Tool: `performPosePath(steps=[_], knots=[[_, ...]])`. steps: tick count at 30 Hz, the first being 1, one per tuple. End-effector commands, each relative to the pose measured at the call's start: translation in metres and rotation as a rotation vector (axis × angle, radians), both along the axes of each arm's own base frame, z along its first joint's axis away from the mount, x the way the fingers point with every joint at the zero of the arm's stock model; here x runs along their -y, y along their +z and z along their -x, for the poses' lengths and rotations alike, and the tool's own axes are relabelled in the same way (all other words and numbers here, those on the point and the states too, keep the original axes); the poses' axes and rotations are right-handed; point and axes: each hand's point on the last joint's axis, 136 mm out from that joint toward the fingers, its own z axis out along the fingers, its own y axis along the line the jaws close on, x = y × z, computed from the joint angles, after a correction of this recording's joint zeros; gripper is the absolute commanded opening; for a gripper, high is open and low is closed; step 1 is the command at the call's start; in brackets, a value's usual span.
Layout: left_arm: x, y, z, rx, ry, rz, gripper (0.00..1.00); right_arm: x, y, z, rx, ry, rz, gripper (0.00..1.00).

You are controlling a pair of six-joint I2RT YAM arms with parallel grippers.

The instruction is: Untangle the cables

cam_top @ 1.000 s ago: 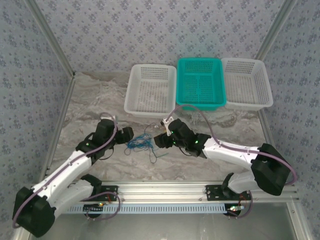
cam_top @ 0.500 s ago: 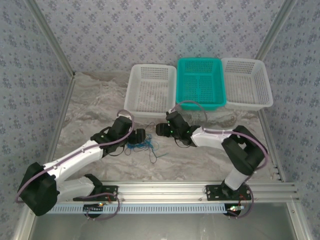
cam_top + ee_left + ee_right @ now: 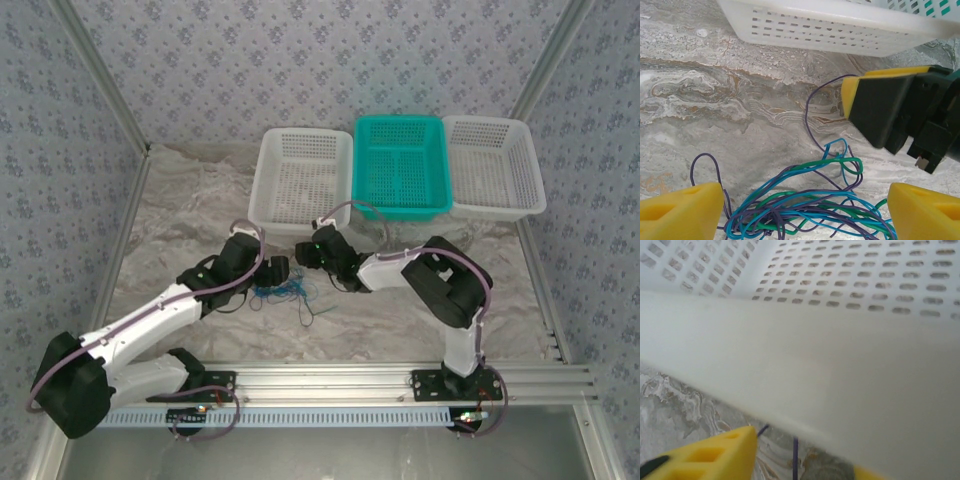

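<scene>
While left tool (image 3: pixel 807 202) gapes astride cables (image 3: pixel 790 212) (tangled), right tool (image 3: pixel 800 460) seems apart around purple strand (image 3: pixel 795 456).

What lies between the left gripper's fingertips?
The tangled cables, blue, green and purple, resting on the marble tabletop inside the open left gripper, seen in the left wrist view.

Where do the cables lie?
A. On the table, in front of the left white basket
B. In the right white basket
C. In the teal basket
A: the cables lie in a tangle on the table, just before the front wall of the left white basket.
</scene>
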Motion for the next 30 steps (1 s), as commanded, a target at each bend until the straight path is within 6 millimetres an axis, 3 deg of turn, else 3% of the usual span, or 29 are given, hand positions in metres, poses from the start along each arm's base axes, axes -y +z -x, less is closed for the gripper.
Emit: performPosePath(steps=[1, 5, 6, 9, 15, 17, 24, 30], knots=[[0.0, 0.006, -0.001, 0.029, 0.001, 0.006, 0.86, -0.006, 0.002, -0.012, 0.03, -0.032, -0.015, 0.3], [-0.002, 0.005, 0.0, 0.027, 0.004, 0.0, 0.86, -0.008, 0.008, -0.006, 0.053, -0.024, -0.001, 0.03], [-0.003, 0.005, 0.0, 0.028, 0.009, -0.001, 0.86, -0.007, 0.011, -0.004, 0.056, -0.02, 0.002, 0.0], [-0.003, 0.005, 0.002, 0.02, 0.015, 0.01, 0.87, -0.007, 0.028, 0.008, 0.069, 0.007, -0.017, 0.0], [0.006, 0.003, 0.004, -0.016, 0.039, 0.1, 0.9, -0.008, 0.089, 0.04, 0.129, 0.075, -0.073, 0.0], [0.011, 0.002, 0.003, -0.027, 0.047, 0.138, 0.96, -0.005, 0.112, 0.047, 0.168, 0.084, -0.088, 0.0], [0.055, 0.021, -0.003, 0.028, -0.135, 0.274, 0.99, -0.001, 0.19, 0.065, 0.283, 0.163, -0.172, 0.0], [0.072, 0.023, -0.01, 0.079, -0.218, 0.26, 0.99, 0.017, 0.249, 0.075, 0.349, 0.164, -0.257, 0.0]])
